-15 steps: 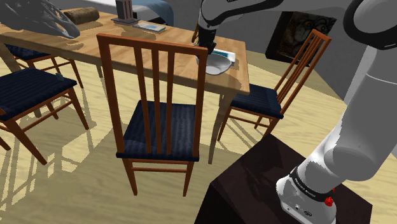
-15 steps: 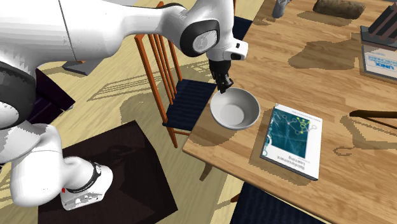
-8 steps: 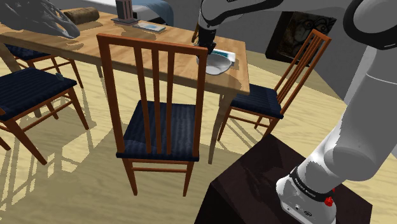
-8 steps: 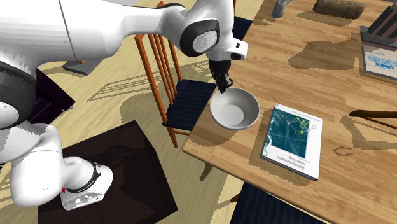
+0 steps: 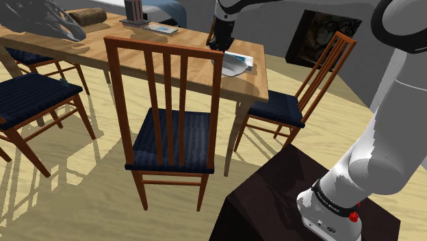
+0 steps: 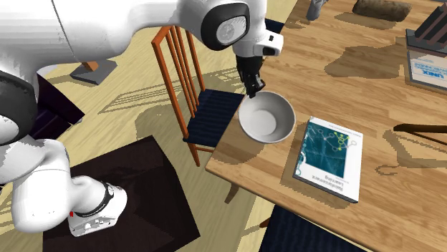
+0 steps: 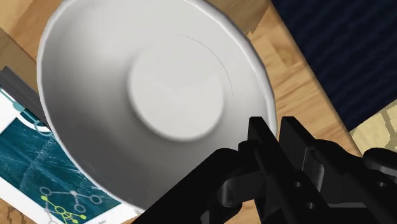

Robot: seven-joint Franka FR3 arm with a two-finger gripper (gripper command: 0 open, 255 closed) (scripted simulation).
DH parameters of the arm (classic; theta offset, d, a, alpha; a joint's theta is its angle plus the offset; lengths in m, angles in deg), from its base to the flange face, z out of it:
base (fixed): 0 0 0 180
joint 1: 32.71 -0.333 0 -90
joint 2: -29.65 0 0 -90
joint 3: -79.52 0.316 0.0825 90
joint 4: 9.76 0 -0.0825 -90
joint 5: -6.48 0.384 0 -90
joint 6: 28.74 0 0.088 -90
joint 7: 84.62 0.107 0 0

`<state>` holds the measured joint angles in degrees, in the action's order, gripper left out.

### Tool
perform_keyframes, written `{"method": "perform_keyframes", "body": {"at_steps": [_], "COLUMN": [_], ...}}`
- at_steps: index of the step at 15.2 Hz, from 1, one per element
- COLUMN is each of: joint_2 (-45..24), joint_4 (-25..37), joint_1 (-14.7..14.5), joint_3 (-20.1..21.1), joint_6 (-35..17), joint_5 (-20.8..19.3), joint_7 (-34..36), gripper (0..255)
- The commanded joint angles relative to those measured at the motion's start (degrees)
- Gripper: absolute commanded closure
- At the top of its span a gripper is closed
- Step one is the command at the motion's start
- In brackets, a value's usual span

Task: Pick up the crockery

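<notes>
White bowl (image 6: 266, 118) pinched by its rim at the table's (image 6: 372, 79) corner.
The black gripper (image 6: 253, 91) was clamped on the bowl's rim, one finger inside the wall and one outside. The bowl hung tilted by the table's corner edge, just beside the book (image 6: 329, 159). It looked stiff, smooth, breakable and fairly light. Held at one point of the rim, it would likely swing or slip, so a firm, slow carry seemed wise.

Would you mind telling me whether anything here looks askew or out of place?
Only the white bowl: clasped at its rim by the fingers, it hangs tilted above the table beside the book.
</notes>
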<state>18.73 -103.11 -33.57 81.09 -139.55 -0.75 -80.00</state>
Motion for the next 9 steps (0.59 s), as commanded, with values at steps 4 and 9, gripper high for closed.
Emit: {"method": "perform_keyframes", "body": {"at_steps": [4,9], "joint_2": [0.08,-0.09], "joint_4": [3.78,6.43], "joint_1": [-0.09,-0.13], "joint_3": [0.06,0.08], "joint_6": [3.83,6.30], "joint_5": [0.13,0.20], "joint_7": [-0.35,-0.61], "gripper": [255,255]}}
